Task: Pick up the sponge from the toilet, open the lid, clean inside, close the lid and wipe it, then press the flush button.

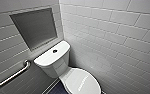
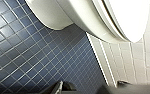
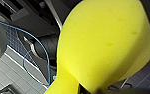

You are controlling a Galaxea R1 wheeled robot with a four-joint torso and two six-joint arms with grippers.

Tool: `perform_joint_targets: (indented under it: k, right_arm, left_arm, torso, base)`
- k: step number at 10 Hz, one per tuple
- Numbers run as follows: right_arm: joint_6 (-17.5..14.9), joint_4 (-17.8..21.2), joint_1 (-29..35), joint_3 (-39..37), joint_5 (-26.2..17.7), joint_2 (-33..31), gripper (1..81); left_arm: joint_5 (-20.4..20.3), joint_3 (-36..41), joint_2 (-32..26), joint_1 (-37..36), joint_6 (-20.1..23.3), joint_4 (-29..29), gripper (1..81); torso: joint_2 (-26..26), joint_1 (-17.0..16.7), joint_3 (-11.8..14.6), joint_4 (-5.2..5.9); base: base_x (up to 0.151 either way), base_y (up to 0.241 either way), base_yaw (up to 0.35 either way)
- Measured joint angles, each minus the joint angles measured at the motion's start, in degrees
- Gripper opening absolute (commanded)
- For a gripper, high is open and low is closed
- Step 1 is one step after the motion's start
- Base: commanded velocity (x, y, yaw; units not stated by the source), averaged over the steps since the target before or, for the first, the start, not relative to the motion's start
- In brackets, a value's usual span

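The white toilet (image 1: 53,63) stands in the corner with its oval lid (image 1: 82,81) down. The round dark flush button (image 1: 55,51) sits in the middle of the cistern top. In the right wrist view the bright yellow sponge (image 3: 103,45) looms very close, squeezed narrow at one end where my right gripper (image 3: 84,89) is shut on it. My left gripper (image 2: 91,87) is open and empty, low beside the toilet bowl (image 2: 76,15), over the blue floor tiles (image 2: 28,55); the lid's edge (image 2: 126,17) shows above the bowl rim.
A flat grey framed panel (image 1: 34,27) is on the wall above the cistern. A metal grab bar (image 1: 12,76) runs along the left wall. White tiled walls (image 1: 111,37) close in on the toilet. A blue cable (image 3: 28,52) hangs by my right arm.
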Motion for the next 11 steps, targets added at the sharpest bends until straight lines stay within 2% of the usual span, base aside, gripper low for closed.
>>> perform_joint_targets:
  k: [2,4,5,8,11]
  right_arm:
    - [0.0,0.0,0.45,-1.01,-0.02,0.55,1.0]
    - [0.0,0.02,1.05,-1.45,0.05,0.5,1.0]
    - [0.0,0.0,1.27,-1.49,0.11,0.5,1.0]
    - [0.0,0.02,1.3,-1.51,0.0,0.69,1.0]
    - [0.0,0.02,1.48,-2.61,0.05,1.62,1.0]
  left_arm:
    - [2.94,-3.45,3.19,-0.85,-0.28,-0.66,81.1]
    - [4.38,-4.67,4.22,-3.5,-0.41,-1.15,81.1]
    - [4.57,-4.78,4.35,-4.55,-0.41,-1.4,81.1]
    - [6.06,-4.86,6.17,-5.63,-0.44,-1.82,81.1]
    - [6.14,-4.96,6.8,-6.77,-0.44,-5.71,81.1]
  torso:
    - [0.02,0.05,-2.4,0.0]
    - [0.02,0.05,-3.08,-0.15]
    - [0.02,0.05,-3.17,-0.89]
    - [0.02,0.07,-3.21,-4.81]
    - [0.02,0.07,-3.23,-5.02]
  base:
    - [0.0,0.0,0.0]
    - [0.0,0.0,0.0]
    - [0.0,0.0,0.0]
    - [0.0,0.0,0.0]
    - [0.0,0.0,0.0]
